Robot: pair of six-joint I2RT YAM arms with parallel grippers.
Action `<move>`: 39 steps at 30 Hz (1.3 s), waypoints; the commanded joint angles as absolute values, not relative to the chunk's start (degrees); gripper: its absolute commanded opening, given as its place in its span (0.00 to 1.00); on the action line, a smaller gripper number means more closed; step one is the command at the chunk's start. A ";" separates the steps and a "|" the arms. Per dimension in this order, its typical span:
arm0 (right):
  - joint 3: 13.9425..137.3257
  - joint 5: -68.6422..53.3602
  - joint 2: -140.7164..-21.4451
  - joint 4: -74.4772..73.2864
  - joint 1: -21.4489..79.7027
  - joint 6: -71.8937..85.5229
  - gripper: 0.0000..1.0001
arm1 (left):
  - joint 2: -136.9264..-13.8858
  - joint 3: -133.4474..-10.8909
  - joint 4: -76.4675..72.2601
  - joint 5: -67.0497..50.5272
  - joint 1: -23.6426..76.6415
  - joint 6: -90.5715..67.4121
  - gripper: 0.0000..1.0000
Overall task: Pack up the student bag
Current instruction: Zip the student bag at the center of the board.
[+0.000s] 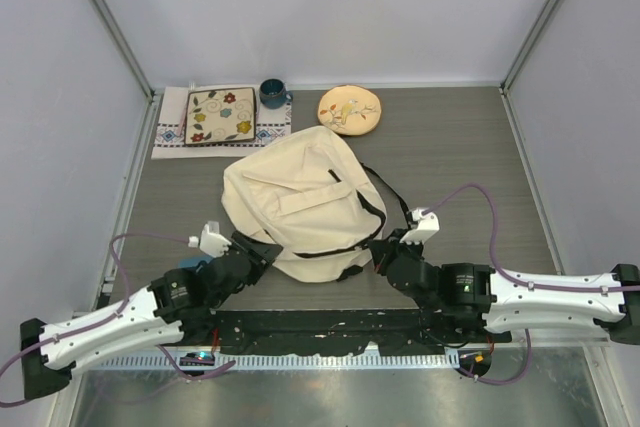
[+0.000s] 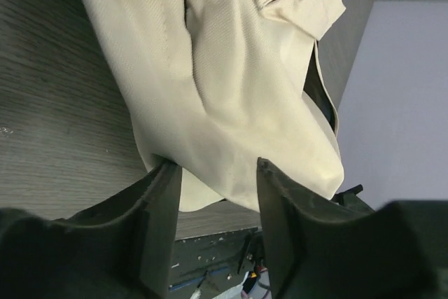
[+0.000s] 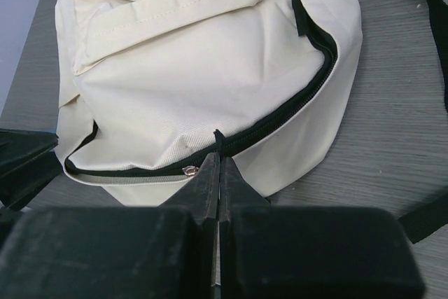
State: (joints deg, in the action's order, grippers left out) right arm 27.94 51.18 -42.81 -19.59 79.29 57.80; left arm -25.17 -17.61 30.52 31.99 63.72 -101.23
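One grey wood-grain surface (image 1: 480,167) carries the cream student bag (image 1: 295,202), which lies flat at its middle, just ahead of both arms. The left pincer (image 2: 215,166) stands part open at the bag's near left edge, gripping nothing. The right pincer (image 3: 218,157) is pressed fully together on a thin black tab (image 3: 218,136) at the bag's zipper.

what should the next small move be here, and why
Probably close the left gripper on the fold of the student bag that lies between its open fingers. The right gripper is shut on the black zipper pull, and the zipper looks partly open. Bracing the soft fabric should let the pull slide rather than drag the bag.
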 commanded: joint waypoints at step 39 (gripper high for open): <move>27.25 54.93 -42.63 -18.28 79.28 58.97 0.01 | -66.96 -55.28 24.96 31.45 78.13 -28.84 0.99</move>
